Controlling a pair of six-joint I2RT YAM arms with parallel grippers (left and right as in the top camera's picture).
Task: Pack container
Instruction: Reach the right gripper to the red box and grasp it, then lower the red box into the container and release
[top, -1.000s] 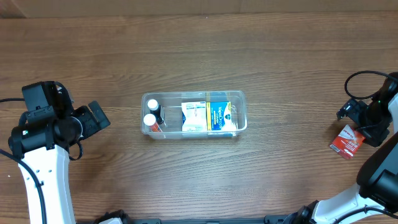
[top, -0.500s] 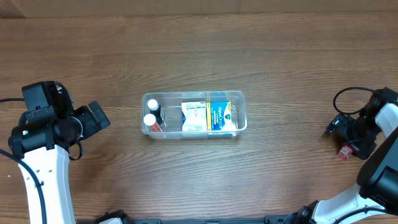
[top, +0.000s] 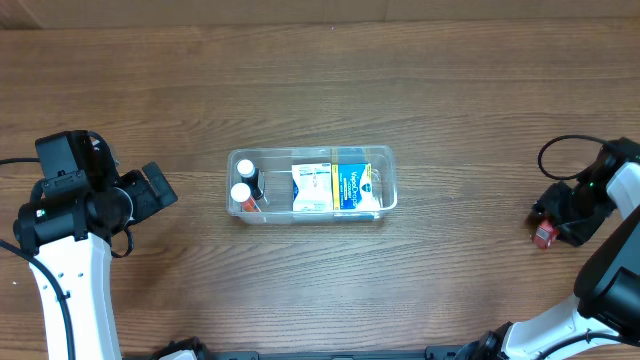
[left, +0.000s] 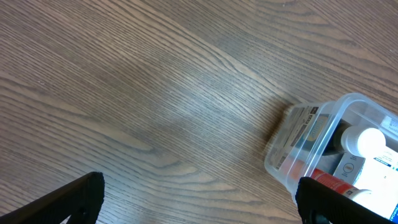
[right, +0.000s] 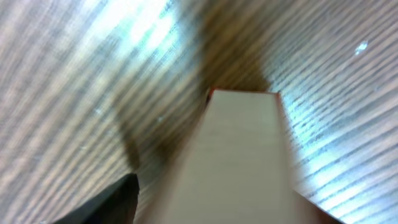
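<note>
Overhead and left wrist share the container.

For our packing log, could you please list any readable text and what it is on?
On the blue box in the container: white print, too small to read.
On the white box: print too small.
On the container's end label: blurred.
On the red box: nothing legible.

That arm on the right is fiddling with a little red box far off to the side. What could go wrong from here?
The red box lies far from the container, and it is unclear whether the right jaws hold it firmly, so it might drop on the way. The container already holds two bottles and some boxes, with little free room, so the red box may jam or stick out.
</note>
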